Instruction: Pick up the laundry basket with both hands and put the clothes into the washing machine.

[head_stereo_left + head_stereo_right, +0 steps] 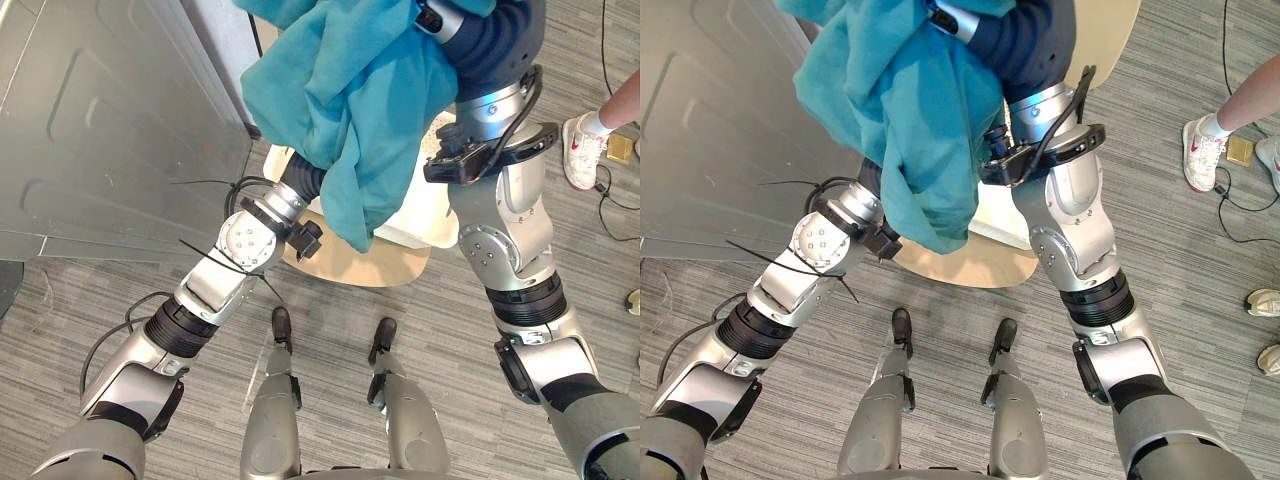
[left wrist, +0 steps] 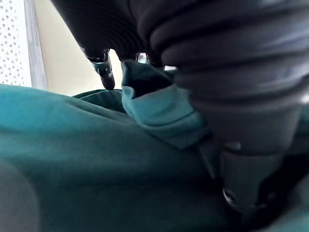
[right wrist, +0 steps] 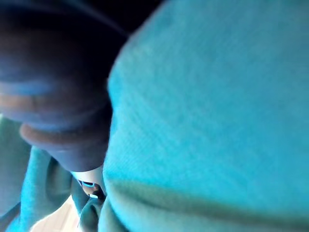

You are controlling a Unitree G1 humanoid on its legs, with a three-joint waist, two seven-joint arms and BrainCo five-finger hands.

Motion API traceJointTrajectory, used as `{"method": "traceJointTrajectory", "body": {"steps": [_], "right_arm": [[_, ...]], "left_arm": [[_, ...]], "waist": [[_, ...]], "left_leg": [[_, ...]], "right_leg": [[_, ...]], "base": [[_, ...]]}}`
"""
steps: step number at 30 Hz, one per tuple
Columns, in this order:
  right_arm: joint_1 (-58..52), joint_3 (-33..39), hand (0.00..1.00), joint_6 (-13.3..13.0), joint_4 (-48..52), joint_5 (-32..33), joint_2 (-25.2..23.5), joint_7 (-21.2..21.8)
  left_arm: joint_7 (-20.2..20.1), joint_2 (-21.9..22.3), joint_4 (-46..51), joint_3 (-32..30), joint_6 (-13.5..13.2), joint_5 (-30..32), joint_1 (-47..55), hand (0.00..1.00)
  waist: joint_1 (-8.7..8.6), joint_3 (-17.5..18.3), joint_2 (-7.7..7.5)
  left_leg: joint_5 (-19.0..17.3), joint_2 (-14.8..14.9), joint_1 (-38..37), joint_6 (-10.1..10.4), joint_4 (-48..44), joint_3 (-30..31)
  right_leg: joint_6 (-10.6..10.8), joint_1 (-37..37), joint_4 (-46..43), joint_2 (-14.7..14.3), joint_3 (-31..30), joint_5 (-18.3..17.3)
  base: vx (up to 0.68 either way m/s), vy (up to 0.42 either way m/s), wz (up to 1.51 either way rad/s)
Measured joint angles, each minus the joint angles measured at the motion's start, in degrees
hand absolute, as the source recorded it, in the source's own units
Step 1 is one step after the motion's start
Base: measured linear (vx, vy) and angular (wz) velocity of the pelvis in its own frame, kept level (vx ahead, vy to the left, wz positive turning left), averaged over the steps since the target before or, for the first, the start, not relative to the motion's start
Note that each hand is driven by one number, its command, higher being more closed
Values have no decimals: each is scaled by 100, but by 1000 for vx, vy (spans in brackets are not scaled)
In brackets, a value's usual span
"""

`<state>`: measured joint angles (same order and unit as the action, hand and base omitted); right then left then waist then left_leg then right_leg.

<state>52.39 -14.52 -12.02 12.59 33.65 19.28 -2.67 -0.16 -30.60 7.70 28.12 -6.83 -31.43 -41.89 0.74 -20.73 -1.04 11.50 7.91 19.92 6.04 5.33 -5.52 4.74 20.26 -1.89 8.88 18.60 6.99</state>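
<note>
Teal garment (image 1: pixel 350 110), left eye view: draped over both arms at 12 o'clock, above cream basket (image 1: pixel 420 220); grey panel (image 1: pixel 120 130) at 10. Left wrist view: cloth against left hand (image 2: pixel 217 58); its grip is unclear. Right wrist view: right hand (image 3: pixel 58 96) buried, we cannot tell its grasp. We should gather the hem before swinging to 10.

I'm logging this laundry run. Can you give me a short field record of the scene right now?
cloth: teal cloth, held high, hanging down over the basket
right hand: right hand up at the cloth's top, grip hidden
left hand: left hand under the cloth, grip unclear
basket: white basket below, between the arms
robot's left: grey panel
bystander: person's shoe
</note>
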Motion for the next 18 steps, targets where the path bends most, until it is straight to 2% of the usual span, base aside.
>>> {"method": "traceJointTrajectory", "body": {"steps": [9,12,14,18], "right_arm": [[0,-231,100,6,-70,7,-82,59],[1,-219,100,6,-156,15,117,187],[1,-174,100,8,-171,16,429,229],[-3,243,100,3,-154,105,1203,413]], "left_arm": [[-146,-97,-111,111,-3,-279,-98,0],[-411,-623,-53,113,-5,-405,-80,0],[-532,-1144,191,112,-14,-441,57,0],[-1069,-2472,1187,111,-99,-708,868,0]], "waist": [[-5,0,0],[-8,0,0],[-6,0,0],[27,1,2]], "left_leg": [[1,-2,25,0,0,28],[1,-2,27,0,0,20],[1,-2,29,0,0,19],[0,-9,43,0,0,-43]], "right_leg": [[0,3,10,0,22,0],[0,11,9,1,16,0],[0,13,9,2,15,0],[0,44,2,17,-6,0]], "base": [[0,0,0],[0,0,0],[0,0,0],[0,0,-1]]}}
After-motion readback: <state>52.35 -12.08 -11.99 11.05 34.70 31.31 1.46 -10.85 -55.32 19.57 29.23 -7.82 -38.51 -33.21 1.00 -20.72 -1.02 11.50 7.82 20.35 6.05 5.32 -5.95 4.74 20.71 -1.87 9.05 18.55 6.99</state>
